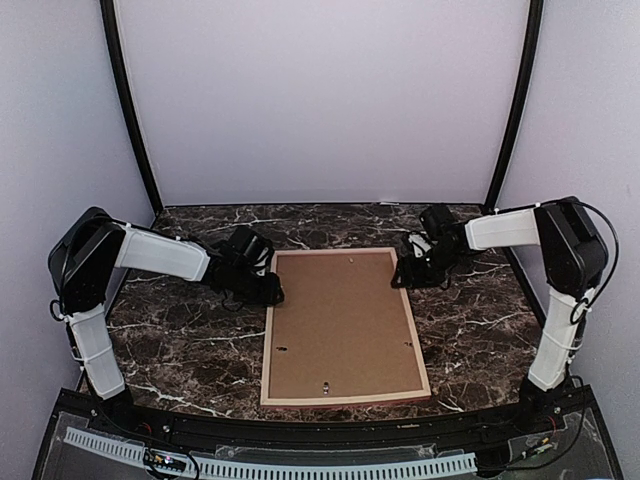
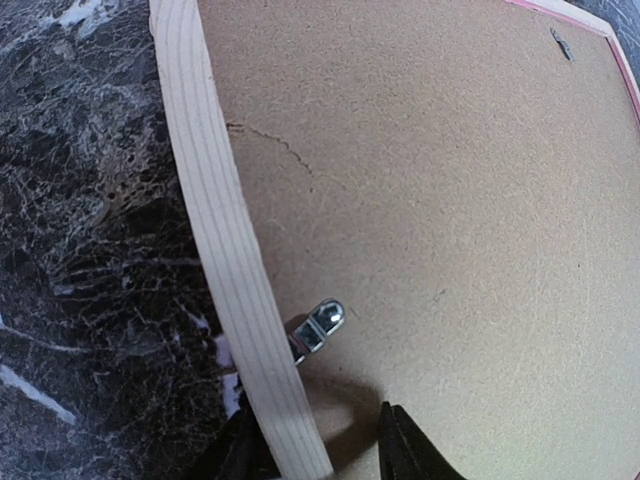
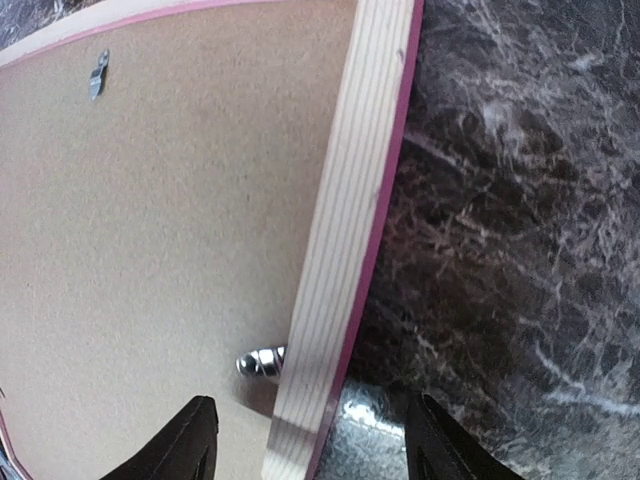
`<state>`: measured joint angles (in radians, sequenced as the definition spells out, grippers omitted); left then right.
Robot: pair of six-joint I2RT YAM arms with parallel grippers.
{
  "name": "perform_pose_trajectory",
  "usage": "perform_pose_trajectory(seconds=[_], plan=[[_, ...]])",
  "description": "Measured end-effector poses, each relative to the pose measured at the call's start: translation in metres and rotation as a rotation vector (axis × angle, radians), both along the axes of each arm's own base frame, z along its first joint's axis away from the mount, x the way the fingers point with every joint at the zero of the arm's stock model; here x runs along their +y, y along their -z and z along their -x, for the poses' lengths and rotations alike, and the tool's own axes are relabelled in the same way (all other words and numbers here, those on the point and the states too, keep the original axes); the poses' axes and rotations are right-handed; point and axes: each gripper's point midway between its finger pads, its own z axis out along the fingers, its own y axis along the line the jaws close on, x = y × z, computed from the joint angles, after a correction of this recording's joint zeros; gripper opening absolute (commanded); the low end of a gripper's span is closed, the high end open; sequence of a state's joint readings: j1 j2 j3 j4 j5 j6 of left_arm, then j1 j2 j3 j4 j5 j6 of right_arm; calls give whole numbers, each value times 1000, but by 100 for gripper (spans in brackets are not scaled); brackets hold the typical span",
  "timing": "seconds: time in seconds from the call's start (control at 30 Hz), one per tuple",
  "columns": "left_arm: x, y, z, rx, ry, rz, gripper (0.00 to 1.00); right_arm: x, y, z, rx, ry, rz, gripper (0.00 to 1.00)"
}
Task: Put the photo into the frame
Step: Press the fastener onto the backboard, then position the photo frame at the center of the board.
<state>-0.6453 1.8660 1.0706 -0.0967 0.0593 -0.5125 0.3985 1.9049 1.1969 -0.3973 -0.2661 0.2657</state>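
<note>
Two end effectors bracket the job, one on each long side. The left end effector (image 2: 318, 452) has its fingers apart and clamped on nothing: one fingertip is outside the left rail and the other is over the board. The right end effector (image 3: 315, 440) is spread wider and also straddles its rail without gripping. One finger is above the board and the other is above the table (image 1: 180, 340).

Just ahead of each pair of fingers, a small metal turn clip (image 2: 320, 325) projects from the rail's inner edge onto the brown backing board (image 1: 345, 320). The board fills the opening.

The frame (image 1: 268, 340) lies flat and face down in the middle of the table. Its pale wood reverse is up, and a pink line shows along its edges. The photo does not show in any view, so I cannot tell whether it lies under the board.

The frame looks light and stiff, with thin rails that could twist if it is lifted by one corner. A pinch across a rail, wood on both pads, seems the safest hold. The board is probably thin fibreboard, which is rigid enough to lift by an edge but bends if levered hard. The clips are small and smooth, so a fingertip could skid off them; they are better nudged sideways than grasped. A paper print would be limp and would crease easily, so it is best slid or held by its border.
</note>
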Motion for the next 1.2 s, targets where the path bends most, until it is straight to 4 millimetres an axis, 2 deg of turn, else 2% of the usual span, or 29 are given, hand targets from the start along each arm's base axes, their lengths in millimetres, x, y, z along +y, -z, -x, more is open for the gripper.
perform_pose_trajectory(seconds=[0.23, 0.37, 0.57, 0.77, 1.0, 1.2], plan=[[-2, -1, 0, -7, 2, 2, 50, -1, 2, 32, 31, 9, -3, 58], [-3, -2, -1, -13, 4, 4, 58, 4, 3, 45, 31, 5, 6, 53], [0, -4, 5, -20, 11, 6, 72, 2, 6, 42, 17, 43, 13, 34], [13, -8, 23, -18, 17, 1, 87, 1, 7, 41, 21, 81, 10, 25], [16, -24, 44, -37, 51, 24, 92, -1, 6, 36, 24, 134, -1, 16], [10, -21, 78, -3, 121, 21, 93, -5, 6, 27, 8, 177, -12, 10]])
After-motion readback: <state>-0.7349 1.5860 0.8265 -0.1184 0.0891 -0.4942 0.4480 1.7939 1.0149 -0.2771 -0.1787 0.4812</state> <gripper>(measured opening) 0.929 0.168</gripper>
